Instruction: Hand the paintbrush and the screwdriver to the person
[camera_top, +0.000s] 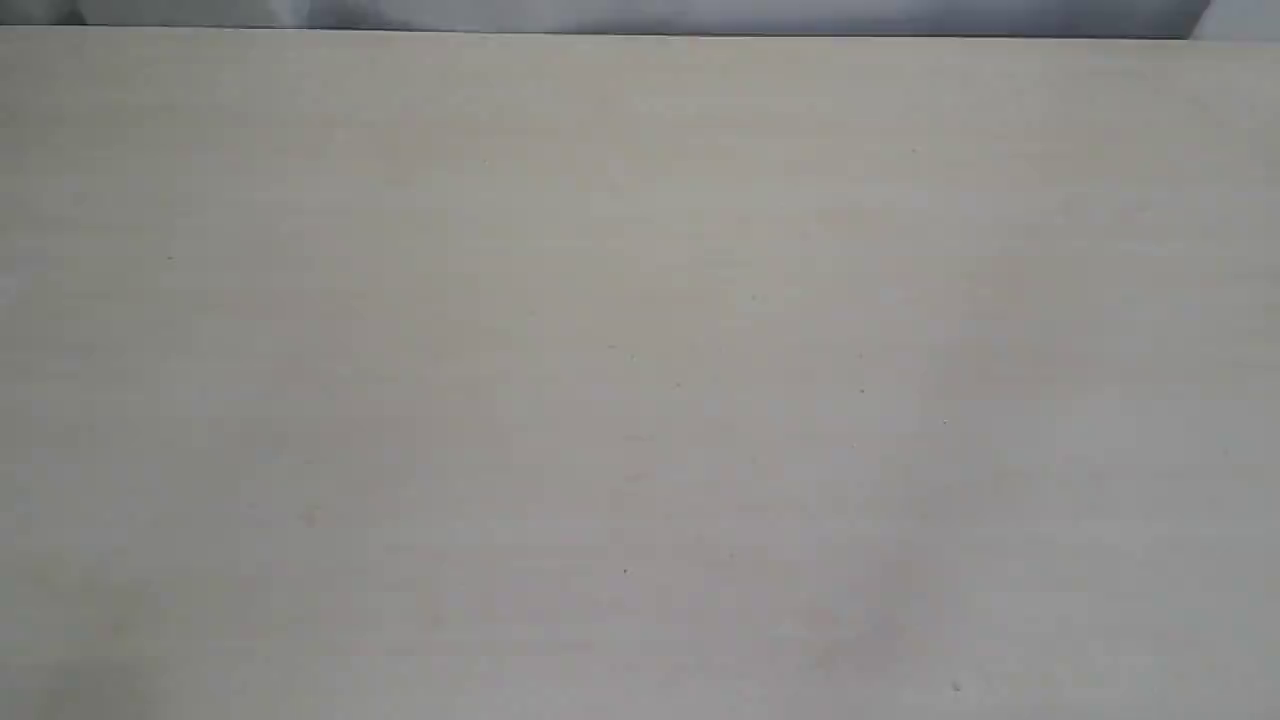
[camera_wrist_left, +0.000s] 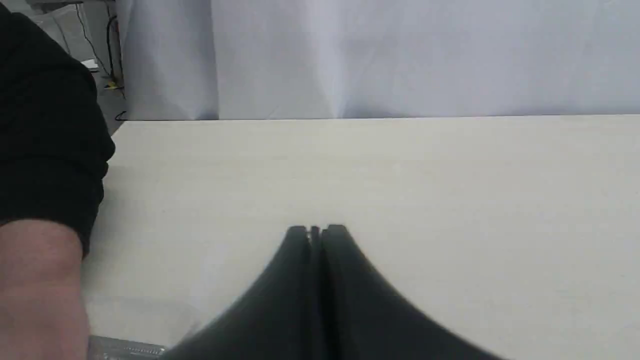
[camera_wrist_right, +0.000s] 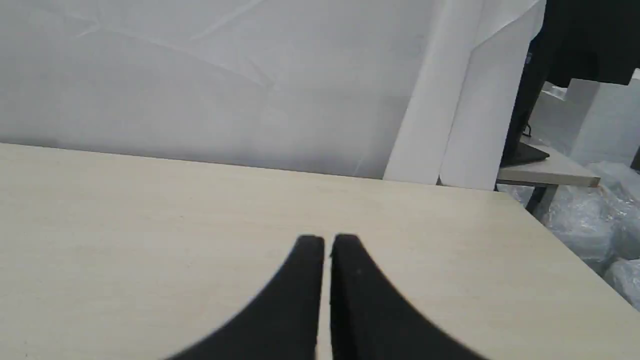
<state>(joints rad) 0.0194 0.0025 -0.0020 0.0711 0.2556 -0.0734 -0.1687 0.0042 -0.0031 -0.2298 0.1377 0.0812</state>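
The exterior view shows only bare table, with no tool, hand or gripper in it. In the left wrist view my left gripper is shut above the table with nothing held. The person's bare forearm in a dark sleeve lies beside it, the hand out of frame. A silver ribbed metal strip at the frame's edge, next to the forearm, looks like the paintbrush ferrule; the remainder of the brush is cut off. My right gripper is shut and empty. The screwdriver is out of view.
A white curtain hangs behind the table's far edge. In the right wrist view the table's corner shows, with a side table and plastic-wrapped bundles beyond it.
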